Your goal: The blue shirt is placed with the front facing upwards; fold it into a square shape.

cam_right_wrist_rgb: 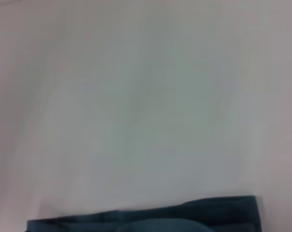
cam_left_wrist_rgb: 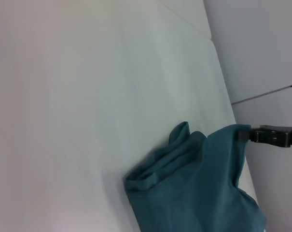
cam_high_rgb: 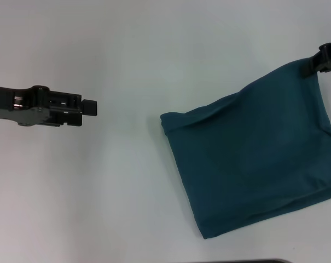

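Plain white worktop (cam_high_rgb: 127, 60), nothing blocking. Blue shirt (cam_high_rgb: 253, 153) folded into a rumpled square near the right edge, far corner lifted, pinched by right gripper (cam_high_rgb: 317, 64) fingers. Left gripper (cam_high_rgb: 88, 107) hovering well apart on the left, fingers pressed together.

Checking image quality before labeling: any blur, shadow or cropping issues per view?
Head view: even light, faint shadow beside the shirt, which runs off the frame edge; right gripper is cropped at a corner; left gripper is clear. Left wrist view: soft focus, table featureless. Right wrist view: blurred, only a strip of shirt at the frame edge.
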Controlling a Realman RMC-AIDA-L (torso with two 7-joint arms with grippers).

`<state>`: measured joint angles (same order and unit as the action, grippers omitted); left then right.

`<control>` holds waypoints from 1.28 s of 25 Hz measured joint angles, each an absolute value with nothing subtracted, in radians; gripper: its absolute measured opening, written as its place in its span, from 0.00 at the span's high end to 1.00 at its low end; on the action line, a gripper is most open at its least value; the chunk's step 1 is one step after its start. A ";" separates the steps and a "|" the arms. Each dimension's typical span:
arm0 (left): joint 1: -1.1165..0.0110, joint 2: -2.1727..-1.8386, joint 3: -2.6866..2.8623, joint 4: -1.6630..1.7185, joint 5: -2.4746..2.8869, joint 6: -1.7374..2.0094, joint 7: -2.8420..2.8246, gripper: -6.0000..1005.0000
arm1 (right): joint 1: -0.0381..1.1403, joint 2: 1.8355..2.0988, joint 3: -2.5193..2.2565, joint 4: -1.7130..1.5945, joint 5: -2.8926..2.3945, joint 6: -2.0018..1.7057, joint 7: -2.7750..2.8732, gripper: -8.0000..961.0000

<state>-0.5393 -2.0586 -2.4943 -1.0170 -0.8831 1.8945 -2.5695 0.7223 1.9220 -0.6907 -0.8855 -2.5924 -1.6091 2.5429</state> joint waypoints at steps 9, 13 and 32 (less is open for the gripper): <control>-0.544 -2.059 -2.493 -1.017 -0.885 1.894 -2.571 0.33 | 0.727 1.926 -0.696 -0.872 -2.589 -1.553 2.544 0.89; -0.547 -2.059 -2.493 -1.017 -0.885 1.895 -2.571 0.33 | 0.734 1.927 -0.698 -0.864 -2.595 -1.553 2.550 0.87; -0.543 -2.080 -2.506 -1.006 -0.888 1.877 -2.437 0.33 | 0.726 1.880 -0.685 -0.866 -2.579 -1.601 2.570 0.56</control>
<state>-0.5428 -2.0799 -2.5062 -1.0056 -0.8878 1.8775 -2.4369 0.7265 1.8802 -0.6854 -0.8665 -2.5795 -1.6013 2.5697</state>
